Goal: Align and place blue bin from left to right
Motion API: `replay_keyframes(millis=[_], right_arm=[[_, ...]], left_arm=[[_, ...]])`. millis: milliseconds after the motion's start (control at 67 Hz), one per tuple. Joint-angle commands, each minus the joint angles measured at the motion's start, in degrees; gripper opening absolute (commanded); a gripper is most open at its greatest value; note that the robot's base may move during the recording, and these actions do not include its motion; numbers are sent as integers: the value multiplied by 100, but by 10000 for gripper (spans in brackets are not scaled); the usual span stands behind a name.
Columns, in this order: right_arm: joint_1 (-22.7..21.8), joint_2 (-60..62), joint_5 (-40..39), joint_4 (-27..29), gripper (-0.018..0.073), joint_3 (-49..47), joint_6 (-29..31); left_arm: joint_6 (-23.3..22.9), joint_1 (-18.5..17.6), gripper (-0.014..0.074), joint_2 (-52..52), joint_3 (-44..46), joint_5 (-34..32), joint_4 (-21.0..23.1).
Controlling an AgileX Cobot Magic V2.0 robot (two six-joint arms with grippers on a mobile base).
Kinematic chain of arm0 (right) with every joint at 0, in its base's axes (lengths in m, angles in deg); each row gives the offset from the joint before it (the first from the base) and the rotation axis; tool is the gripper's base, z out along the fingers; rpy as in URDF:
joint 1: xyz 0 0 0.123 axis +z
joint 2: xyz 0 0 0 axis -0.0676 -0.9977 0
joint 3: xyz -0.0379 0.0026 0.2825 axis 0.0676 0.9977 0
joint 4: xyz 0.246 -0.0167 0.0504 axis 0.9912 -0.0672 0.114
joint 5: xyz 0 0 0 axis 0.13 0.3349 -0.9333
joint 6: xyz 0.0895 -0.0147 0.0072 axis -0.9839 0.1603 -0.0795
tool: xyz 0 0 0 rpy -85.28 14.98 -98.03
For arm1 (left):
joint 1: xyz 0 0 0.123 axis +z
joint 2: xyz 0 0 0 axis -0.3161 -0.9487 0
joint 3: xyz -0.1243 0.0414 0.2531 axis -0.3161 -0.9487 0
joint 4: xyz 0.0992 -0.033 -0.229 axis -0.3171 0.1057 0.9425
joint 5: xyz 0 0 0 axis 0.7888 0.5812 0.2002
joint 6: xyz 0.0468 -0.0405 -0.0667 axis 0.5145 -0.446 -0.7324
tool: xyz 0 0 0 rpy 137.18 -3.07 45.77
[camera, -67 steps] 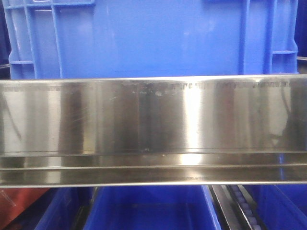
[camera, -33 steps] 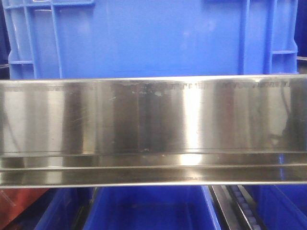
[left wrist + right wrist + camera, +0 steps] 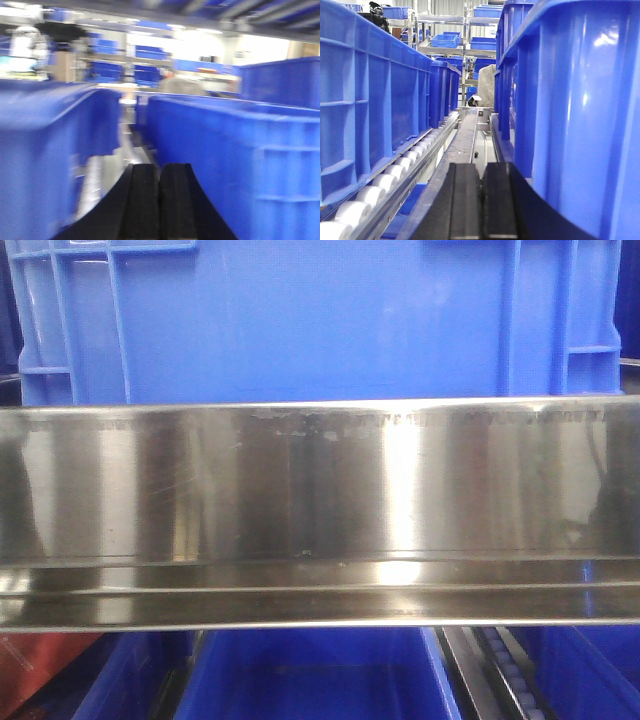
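Blue bin at top of front view, nearly view-wide, directly behind steel rail. Left tool pressed together, empty, in gap between blue crates. Right tool pressed together, empty, beside white rollers.

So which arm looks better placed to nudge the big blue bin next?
Hard to call, maybe the right. Its shut fingers sit right beside a blue bin wall in a sharp view; the left fingers, also shut, show only blur.
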Motion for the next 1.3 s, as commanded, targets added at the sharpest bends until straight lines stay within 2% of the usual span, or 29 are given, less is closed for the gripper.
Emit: replay_keyframes(millis=[0, 179, 418, 687, 807, 1284], right_arm=[[-26, 28, -165, 18, -70, 0, 38], [-26, 28, -165, 18, -70, 0, 38], [-26, 28, -165, 18, -70, 0, 38], [-26, 28, -165, 18, -70, 0, 38], [-26, 28, -165, 18, -70, 0, 38], [-26, 28, -165, 18, -70, 0, 38]], left_arm=[[52, 360, -111, 241, -188, -78, 49], [52, 909, -111, 367, -476, -2, 49], [52, 909, -111, 367, -660, 4, 49], [52, 247, -111, 367, -1017, -42, -48], [52, 211, -111, 367, -1309, -190, -48], [52, 211, -111, 367, -1309, -373, -121]])
